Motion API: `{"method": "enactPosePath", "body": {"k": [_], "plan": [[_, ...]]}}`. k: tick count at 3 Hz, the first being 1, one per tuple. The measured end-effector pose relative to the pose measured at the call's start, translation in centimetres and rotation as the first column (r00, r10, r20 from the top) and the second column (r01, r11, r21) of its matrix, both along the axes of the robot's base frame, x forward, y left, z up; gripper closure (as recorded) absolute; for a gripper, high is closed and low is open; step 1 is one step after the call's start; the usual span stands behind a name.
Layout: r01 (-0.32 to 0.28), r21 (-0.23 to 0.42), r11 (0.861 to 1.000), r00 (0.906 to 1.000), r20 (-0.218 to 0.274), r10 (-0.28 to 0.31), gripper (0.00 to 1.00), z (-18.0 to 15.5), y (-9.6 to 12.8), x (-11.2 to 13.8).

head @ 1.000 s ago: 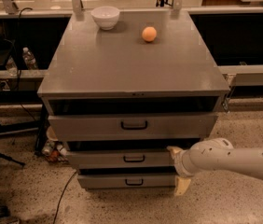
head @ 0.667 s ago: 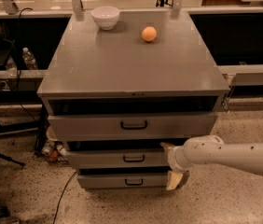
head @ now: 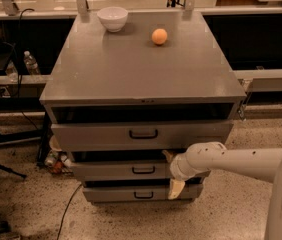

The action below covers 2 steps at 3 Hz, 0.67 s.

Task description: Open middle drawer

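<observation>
The grey cabinet (head: 141, 69) has three stacked drawers. The middle drawer (head: 106, 171) shows its grey front with a small black loop handle (head: 143, 170), set slightly forward of the bottom drawer. My gripper (head: 172, 172) is at the right part of that front, just right of the handle. Its two cream fingers are spread apart, the upper fingertip (head: 168, 155) at the drawer's top edge and the lower one (head: 176, 188) hanging over the bottom drawer's front. It holds nothing. My white arm (head: 241, 159) comes in from the right.
The top drawer (head: 96, 135) with its larger handle and the bottom drawer (head: 111, 194) sit above and below. A white bowl (head: 113, 18) and an orange (head: 159, 36) rest on the cabinet top. A water bottle (head: 31, 64) and cables (head: 71, 204) are at the left.
My arm has moved left along the middle drawer's front, bringing the gripper closer to the handle. The drawers have not visibly moved.
</observation>
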<state>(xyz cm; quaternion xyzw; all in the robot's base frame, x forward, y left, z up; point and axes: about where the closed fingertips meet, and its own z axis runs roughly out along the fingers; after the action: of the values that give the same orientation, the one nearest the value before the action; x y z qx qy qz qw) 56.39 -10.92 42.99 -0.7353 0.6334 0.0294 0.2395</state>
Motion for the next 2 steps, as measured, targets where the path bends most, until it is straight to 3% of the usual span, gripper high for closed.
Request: {"method": "enactPosePath", "body": {"k": [1, 2], "plan": [[-0.005, 0.007, 1.000, 0.9995, -0.030, 0.006, 0.16, -1.2, 0.5, -0.4], [0.005, -0.008, 1.000, 0.9967, -0.081, -0.006, 0.49, -1.9, -1.0, -3.0]]}}
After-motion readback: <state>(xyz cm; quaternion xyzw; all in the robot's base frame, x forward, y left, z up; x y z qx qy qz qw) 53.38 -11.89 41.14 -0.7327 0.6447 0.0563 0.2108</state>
